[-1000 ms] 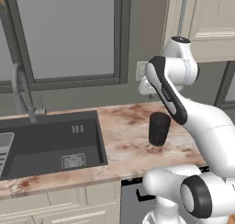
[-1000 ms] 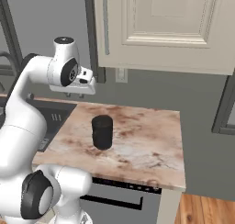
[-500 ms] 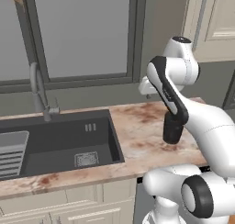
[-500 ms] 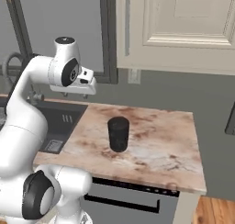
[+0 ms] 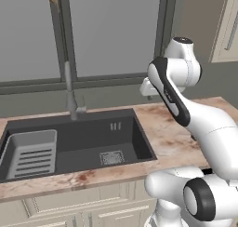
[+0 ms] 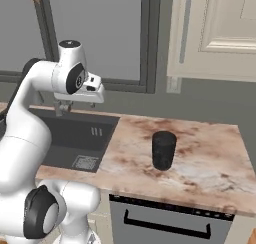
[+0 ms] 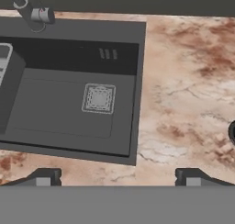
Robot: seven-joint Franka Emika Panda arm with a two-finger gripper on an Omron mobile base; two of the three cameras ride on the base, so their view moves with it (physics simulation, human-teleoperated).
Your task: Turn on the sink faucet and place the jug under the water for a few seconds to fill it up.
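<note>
Right of the sink (image 6: 75, 133), jug (image 6: 164, 150) stands untouched, gripper (image 7: 114, 177) wide open and empty above; careless reach could topple it.

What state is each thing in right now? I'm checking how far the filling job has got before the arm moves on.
sink faucet: upright, no stream running from it.
sink: dry-looking, drain grate bare, nothing under the spout.
jug: upright on the counter, right of the sink, not held.
slotted rack: sitting in the sink's left end.
gripper: open, holding nothing, above the sink's edge.
</note>
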